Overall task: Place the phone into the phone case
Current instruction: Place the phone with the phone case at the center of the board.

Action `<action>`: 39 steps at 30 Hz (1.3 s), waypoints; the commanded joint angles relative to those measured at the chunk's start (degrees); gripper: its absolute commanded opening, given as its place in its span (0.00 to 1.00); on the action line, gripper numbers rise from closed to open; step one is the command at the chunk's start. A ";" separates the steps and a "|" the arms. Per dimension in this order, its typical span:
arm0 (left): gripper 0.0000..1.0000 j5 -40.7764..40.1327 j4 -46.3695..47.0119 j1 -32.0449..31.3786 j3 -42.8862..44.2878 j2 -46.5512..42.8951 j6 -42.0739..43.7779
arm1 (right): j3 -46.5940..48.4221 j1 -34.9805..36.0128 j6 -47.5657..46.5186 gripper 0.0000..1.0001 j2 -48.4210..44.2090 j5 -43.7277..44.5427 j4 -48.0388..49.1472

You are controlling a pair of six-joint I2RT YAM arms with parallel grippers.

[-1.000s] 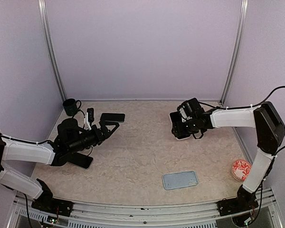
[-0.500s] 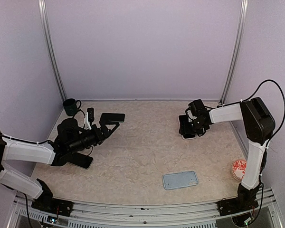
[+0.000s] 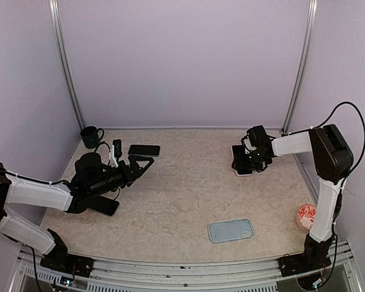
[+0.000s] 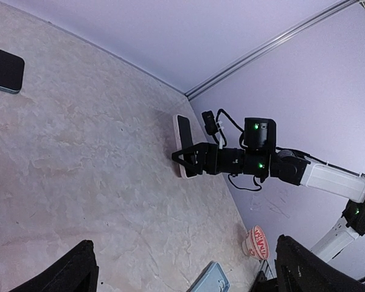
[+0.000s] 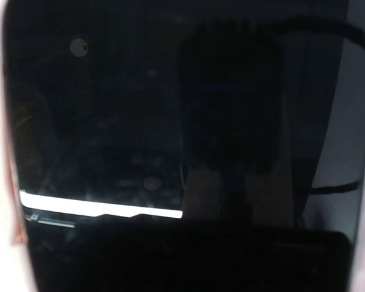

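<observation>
Right gripper (image 3: 240,159) jaws pinch white-edged phone (image 3: 238,165) at worktop (image 3: 182,201) rear; left gripper (image 3: 147,162) jaws spread, empty.

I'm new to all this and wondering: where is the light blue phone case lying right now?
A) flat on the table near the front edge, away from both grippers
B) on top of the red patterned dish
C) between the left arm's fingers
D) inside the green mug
A: the light blue phone case lies flat on the table, with the left gripper and right gripper both far from it.
</observation>
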 commanded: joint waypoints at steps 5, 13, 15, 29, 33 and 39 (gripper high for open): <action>0.99 0.18 1.95 -0.32 -0.26 0.74 -0.17 | -6.98 1.15 1.14 0.64 -6.63 -2.20 0.73; 0.99 0.79 3.62 -0.57 0.20 2.93 -0.92 | -9.11 10.28 2.14 0.65 -12.42 1.65 -2.39; 0.99 0.65 3.60 -0.61 0.38 3.05 -0.91 | -8.89 12.29 4.28 0.65 -13.09 1.80 -3.48; 0.99 -0.23 2.67 -0.76 0.28 2.28 -0.90 | -7.32 18.74 13.98 0.69 -8.51 5.01 -0.50; 0.99 -0.25 2.66 -0.76 0.08 2.09 -1.03 | -5.77 18.80 15.15 0.71 -6.63 4.91 -0.21; 0.99 -0.35 2.66 -0.59 -0.41 1.92 -1.09 | -4.35 18.94 16.43 0.77 -4.52 4.78 -0.55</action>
